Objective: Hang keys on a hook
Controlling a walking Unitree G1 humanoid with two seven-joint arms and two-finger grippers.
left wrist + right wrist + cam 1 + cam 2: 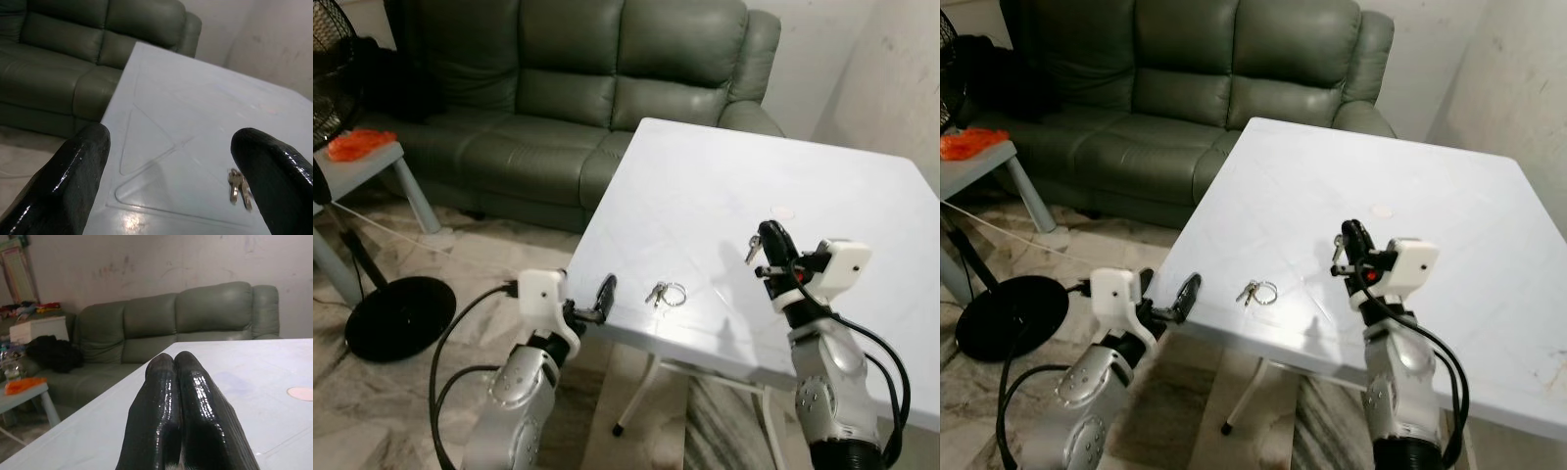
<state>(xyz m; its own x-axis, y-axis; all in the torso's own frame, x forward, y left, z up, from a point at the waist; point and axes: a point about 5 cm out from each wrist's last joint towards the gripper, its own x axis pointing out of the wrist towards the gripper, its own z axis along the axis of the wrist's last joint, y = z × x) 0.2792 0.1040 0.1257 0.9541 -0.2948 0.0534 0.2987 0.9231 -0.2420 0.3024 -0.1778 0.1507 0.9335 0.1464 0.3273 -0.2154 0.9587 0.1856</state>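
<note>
keys (666, 293): flat on the white table (822, 196), near its front edge, just ahead and to the right of the left gripper (605, 292)
left gripper: fingers apart, empty, at the table edge
right gripper (770, 238): fingers pressed together, raised over the table, keys off to its left
risk: low flat ring could skid from a shallow pinch and slide off the edge
hook: can't be made out, so hanging spot unknown

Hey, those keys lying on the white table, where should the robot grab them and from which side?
Probably by the ring of the keys: they lie flat near the table edge, so come from above, one finger inside the ring. The open left gripper is nearest.
</note>
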